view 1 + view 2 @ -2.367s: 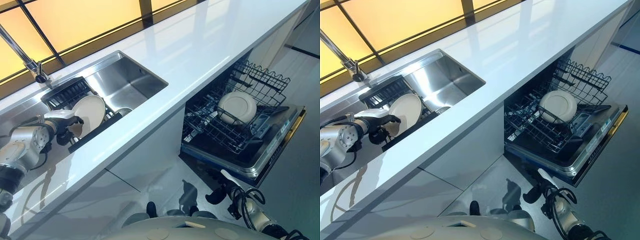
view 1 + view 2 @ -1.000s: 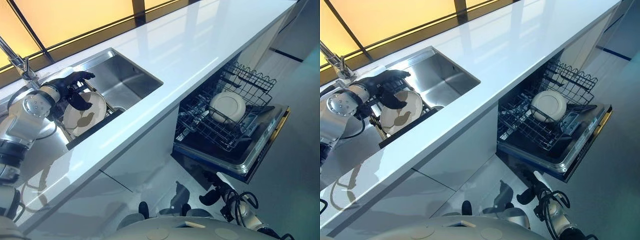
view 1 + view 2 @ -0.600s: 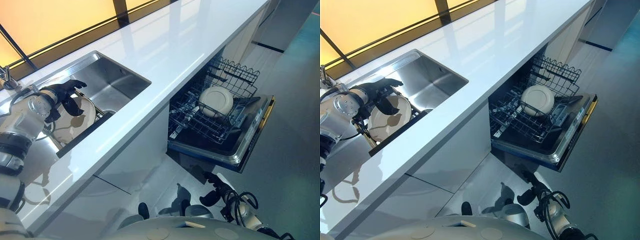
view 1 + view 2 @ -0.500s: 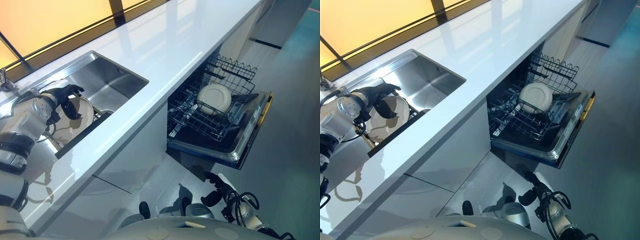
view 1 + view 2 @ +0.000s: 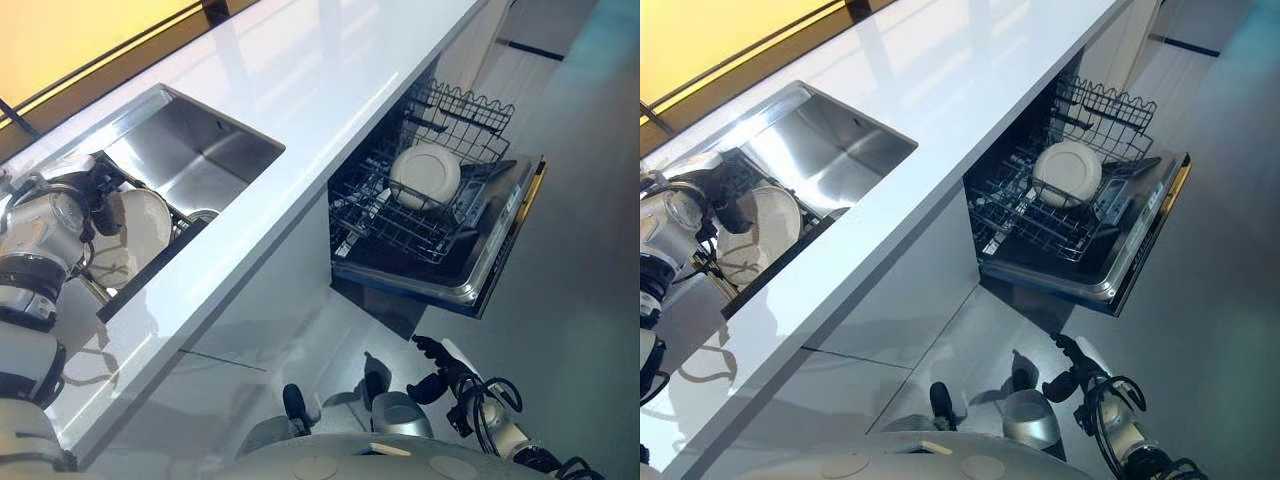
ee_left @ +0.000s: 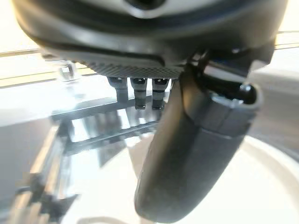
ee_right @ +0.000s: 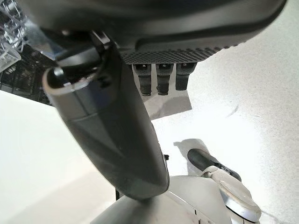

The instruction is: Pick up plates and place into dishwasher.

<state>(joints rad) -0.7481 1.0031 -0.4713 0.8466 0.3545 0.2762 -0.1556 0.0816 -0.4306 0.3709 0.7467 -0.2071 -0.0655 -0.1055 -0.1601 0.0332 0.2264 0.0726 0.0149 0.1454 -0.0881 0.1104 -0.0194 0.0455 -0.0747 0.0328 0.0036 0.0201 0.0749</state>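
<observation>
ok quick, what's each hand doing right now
Left hand: at the plate in the sink rack; grip cannot be told.
Right hand: low by the floor, holding nothing, fingers spread.

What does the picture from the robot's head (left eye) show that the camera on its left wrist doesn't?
The left eye view takes in the open dishwasher, its wire rack already holding a plate, the white countertop and the right hand low by the floor. The left wrist view gives a close look at the left hand's thumb over the plate in the sink. Both show the left hand at that plate and the sink.
</observation>
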